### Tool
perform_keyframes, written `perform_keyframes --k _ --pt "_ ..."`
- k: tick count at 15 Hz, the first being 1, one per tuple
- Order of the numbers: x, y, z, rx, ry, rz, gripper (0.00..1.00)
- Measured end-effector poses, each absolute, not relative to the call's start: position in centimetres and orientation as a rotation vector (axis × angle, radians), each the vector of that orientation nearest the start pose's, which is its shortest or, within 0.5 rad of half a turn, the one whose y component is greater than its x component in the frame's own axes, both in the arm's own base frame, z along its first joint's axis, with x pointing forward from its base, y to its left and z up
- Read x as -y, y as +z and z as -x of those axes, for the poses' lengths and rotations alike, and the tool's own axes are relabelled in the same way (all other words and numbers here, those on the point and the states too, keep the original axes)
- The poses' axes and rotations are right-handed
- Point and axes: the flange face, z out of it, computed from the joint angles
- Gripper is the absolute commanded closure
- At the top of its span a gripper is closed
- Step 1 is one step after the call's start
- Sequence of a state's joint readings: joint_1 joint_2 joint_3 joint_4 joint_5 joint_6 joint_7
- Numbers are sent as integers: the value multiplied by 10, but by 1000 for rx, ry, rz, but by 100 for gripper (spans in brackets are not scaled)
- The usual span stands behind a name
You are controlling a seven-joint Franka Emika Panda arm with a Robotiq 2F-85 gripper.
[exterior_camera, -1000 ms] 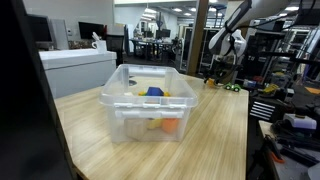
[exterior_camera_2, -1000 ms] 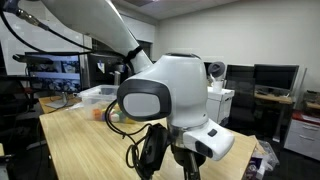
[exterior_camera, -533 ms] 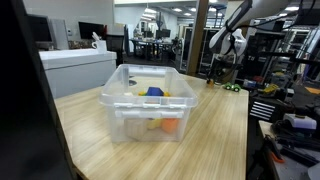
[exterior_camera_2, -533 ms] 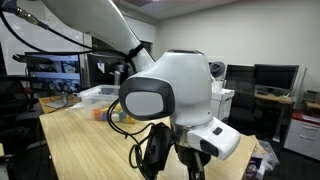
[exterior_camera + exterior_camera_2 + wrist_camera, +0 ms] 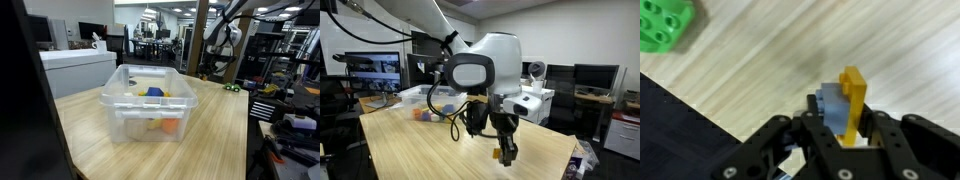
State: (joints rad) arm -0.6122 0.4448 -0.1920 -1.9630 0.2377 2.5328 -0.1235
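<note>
With the fingers [image 5: 812, 132] closed tight on the yellow-and-grey block [image 5: 848, 95], which sits upright between them just above the tabletop [image 5: 760, 70], correct handling calls for firm clamping pressure, a level wrist, and clearance from the green block [image 5: 665, 25] well aside.

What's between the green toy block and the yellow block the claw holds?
Just bare wooden tabletop between green toy block and yellow block, in the wrist view.

Table [image 5: 770, 70] pale wood grain, matt; bin [image 5: 135, 118] clear glossy plastic; yellow block [image 5: 852, 90] smooth plastic.
</note>
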Motion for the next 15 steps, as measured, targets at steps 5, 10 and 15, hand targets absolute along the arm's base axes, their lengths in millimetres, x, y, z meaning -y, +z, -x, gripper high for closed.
perform_keyframes --k 5,10,15 --pt "359 357 -502 -996 -294 2831 88" --pt "290 417 -520 -722 -306 2781 88" --pt "232 431 -511 -482 -223 2778 88"
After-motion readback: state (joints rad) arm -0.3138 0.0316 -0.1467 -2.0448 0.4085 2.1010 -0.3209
